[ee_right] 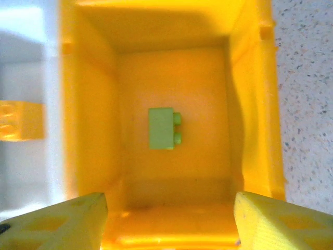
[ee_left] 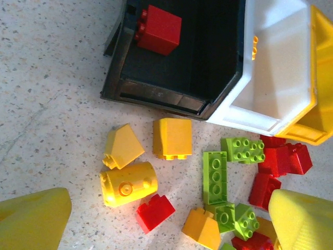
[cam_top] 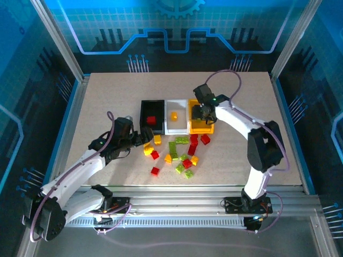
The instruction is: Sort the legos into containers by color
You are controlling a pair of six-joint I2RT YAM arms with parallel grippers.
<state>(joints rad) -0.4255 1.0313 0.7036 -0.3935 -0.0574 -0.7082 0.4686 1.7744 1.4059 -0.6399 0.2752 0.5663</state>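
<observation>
The right hand (cam_top: 204, 111), upper centre of the top view, has its fingers apart and holds nothing. It is positioned over the yellow bin (cam_top: 201, 128). One green brick (ee_right: 162, 128) lies on that bin's floor. The left hand (cam_top: 134, 140), left of centre, has its fingers wide and is empty, above the loose bricks (ee_left: 215, 174) on the table (cam_top: 241, 155). The black bin (cam_top: 144, 115) contains one red brick (cam_top: 151, 120). The white bin (cam_top: 177, 129) contains one orange brick (cam_top: 174, 115).

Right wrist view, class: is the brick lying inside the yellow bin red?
No, the brick resting on the floor of the yellow bin is lime green.
</observation>
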